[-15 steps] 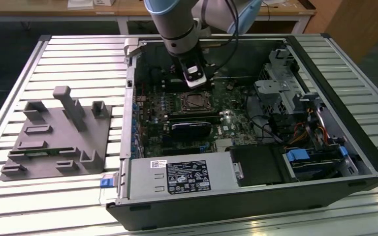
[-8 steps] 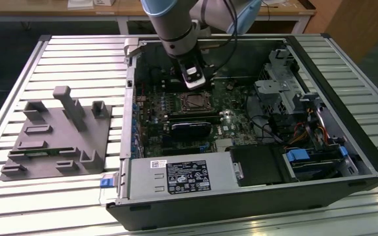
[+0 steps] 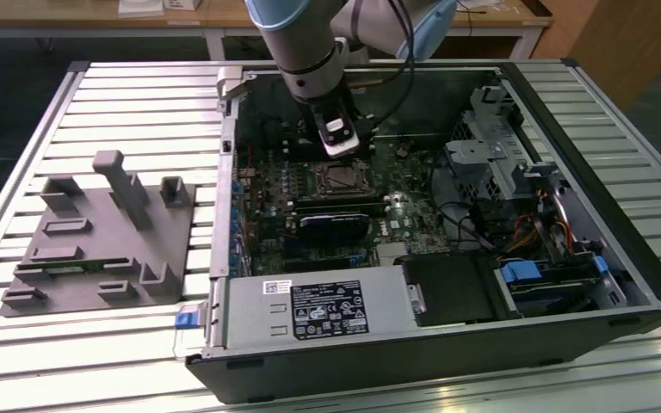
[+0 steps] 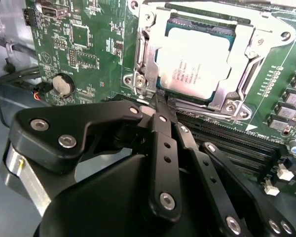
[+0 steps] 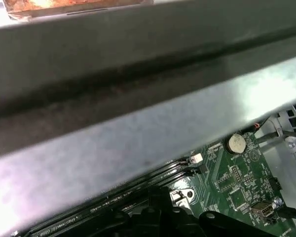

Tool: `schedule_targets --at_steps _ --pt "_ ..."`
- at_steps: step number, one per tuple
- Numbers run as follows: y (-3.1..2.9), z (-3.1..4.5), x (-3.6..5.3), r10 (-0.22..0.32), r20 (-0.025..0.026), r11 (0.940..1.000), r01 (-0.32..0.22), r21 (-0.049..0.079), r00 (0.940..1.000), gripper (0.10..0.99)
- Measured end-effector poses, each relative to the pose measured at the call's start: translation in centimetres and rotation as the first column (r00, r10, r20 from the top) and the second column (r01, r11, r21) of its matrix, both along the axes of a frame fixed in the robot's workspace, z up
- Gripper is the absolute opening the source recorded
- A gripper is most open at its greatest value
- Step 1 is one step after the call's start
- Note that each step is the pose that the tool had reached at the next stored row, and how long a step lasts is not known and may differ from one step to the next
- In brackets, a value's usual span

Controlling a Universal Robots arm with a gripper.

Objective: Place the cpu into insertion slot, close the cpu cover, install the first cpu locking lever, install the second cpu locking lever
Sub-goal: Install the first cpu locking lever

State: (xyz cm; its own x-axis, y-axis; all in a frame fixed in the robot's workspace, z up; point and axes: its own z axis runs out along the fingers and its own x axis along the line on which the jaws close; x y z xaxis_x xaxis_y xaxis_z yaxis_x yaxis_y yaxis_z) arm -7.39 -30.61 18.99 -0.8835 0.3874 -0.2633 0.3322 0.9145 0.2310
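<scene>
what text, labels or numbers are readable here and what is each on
Nothing is clear enough to quote.
cpu: several printed lines, too small to read.
white label on the silver box: print blurred.
motherboard: tiny white markings, unreadable, plus a triangle sign beside the coin cell.

cpu [image 4: 195,61] silvery-grey | cpu cover [image 4: 242,49] silver | motherboard [image 4: 89,54] green | end effector [image 4: 159,104] black | table [image 3: 135,95] silver, ribbed

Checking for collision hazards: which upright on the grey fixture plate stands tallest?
The narrow post at the far middle of the grey fixture plate; it rises clearly above every other upright there.
</scene>
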Motion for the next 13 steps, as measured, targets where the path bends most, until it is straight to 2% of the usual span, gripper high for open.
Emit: schedule_targets --at_steps 6,13 --pt "0.01 0.08 0.00 0.000 -0.0001 1.0000 0.000 0.000 1.0000 0.106" --pt "0.01 0.93 0.00 0.000 0.0001 1.0000 0.000 0.002 1.0000 0.106"
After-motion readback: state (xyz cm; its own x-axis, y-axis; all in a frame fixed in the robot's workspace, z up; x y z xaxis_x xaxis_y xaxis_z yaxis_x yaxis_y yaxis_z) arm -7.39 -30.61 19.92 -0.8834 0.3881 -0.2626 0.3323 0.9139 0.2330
